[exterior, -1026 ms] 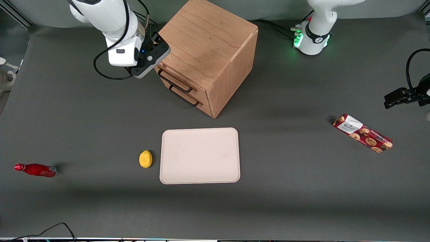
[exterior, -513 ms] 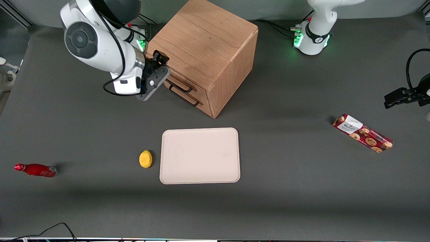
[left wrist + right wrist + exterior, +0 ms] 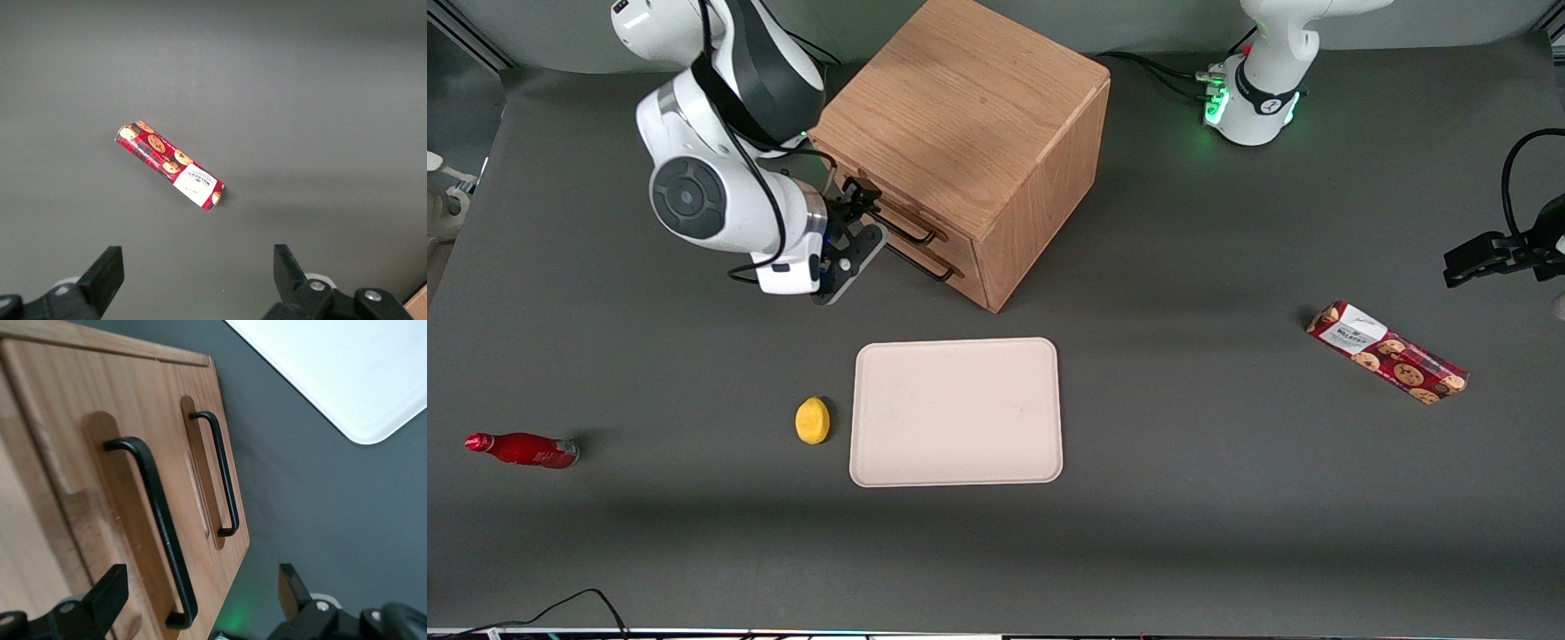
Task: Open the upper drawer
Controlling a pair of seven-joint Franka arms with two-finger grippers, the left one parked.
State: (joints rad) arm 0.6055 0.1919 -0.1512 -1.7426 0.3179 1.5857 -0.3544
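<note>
The gripper (image 3: 860,206) is hovering spread wide before the upper drawer (image 3: 100,540), grasping nothing; the drawer is sitting closed, unpulled.

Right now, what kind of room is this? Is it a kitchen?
Probably not a kitchen, more likely a robot test lab. The gripper sits open in front of a wooden cabinet, at its upper drawer, and a tray, lemon and cookie box lie spread on a grey table.

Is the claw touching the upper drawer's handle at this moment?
Apart. In the right wrist view the open claw sits in front of the cabinet, and the upper drawer's handle lies between its two fingers with clear space on both sides.
</note>
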